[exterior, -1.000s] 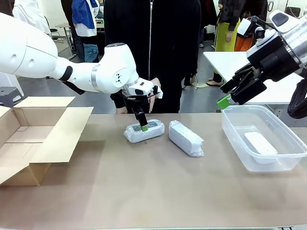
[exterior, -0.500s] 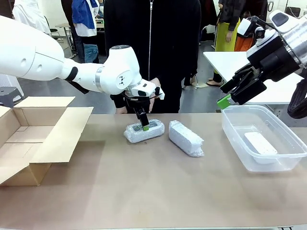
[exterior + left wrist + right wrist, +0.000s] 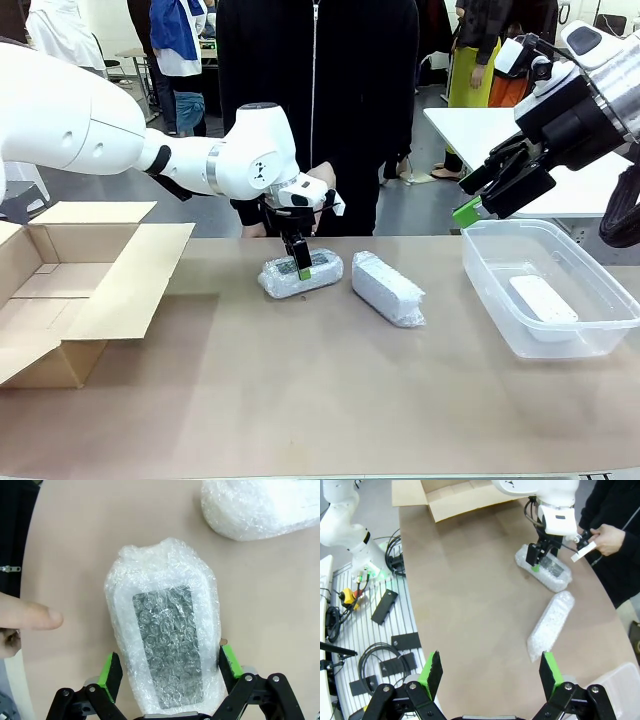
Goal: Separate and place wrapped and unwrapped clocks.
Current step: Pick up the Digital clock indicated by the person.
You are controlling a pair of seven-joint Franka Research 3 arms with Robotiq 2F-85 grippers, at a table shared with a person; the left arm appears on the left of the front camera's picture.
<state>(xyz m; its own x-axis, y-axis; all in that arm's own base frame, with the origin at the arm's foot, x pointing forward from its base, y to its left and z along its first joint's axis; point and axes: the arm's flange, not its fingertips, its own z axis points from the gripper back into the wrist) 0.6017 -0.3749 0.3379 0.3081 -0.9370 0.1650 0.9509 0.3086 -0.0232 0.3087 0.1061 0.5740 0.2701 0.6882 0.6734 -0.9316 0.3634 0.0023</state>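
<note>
The left hand (image 3: 169,664) stands open astride a lumpy bubble-wrapped bundle (image 3: 165,630) on the brown surface (image 3: 300,400), with its green pads (image 3: 111,667) at the two long sides. A dark rectangular panel shows through the wrap, but any print is too blurred to read. From the front, this bundle lies left to right. The second bundle (image 3: 388,288) slants toward the near right. A smooth white rounded clock (image 3: 542,298) lies in the clear plastic tub (image 3: 485,270). The right hand (image 3: 483,200) hangs open above the tub's far left corner.
</note>
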